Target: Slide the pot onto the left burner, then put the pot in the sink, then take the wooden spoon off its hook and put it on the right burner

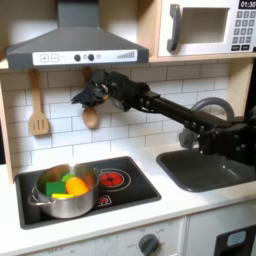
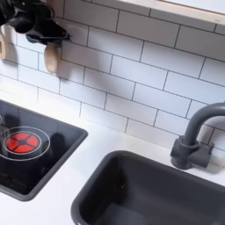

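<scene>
Pincer (image 1: 88, 97) was up at the hanging wooden spoon (image 1: 90, 117), grip impossible to tell, and a loose hold risked dropping it toward the pot (image 1: 67, 191).

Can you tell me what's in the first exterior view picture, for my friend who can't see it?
A black robot arm reaches across a toy kitchen, its claw up at the wooden spoon hanging on the tiled wall. Below, a shiny pot of toy food sits on the stove's left burner, with the sink at the picture's right.
</scene>
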Robot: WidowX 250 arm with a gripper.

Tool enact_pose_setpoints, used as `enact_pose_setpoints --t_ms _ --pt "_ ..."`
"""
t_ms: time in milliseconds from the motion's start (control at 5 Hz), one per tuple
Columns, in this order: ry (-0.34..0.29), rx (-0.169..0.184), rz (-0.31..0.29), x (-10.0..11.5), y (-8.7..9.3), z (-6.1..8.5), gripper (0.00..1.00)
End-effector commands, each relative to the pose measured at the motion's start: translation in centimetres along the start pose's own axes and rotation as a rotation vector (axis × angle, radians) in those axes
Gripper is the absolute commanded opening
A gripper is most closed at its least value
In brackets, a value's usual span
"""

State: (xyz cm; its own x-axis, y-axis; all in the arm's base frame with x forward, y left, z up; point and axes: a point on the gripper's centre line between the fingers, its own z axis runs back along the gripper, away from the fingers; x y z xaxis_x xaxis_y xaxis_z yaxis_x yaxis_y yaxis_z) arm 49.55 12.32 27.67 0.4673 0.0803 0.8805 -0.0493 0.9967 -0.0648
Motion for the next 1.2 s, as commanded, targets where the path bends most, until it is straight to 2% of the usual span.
enact_pose_setpoints --t_ms 0,600,1000 --pt "-0.013 -0.027 0.016 -0.2 -0.1 0.5 0.0" --pt "-0.026 -0.047 0.021 -0.3 -0.1 1.8 0.0" --pt "-0.047 -0.053 0.027 0.6 0.4 3.2 0.0"
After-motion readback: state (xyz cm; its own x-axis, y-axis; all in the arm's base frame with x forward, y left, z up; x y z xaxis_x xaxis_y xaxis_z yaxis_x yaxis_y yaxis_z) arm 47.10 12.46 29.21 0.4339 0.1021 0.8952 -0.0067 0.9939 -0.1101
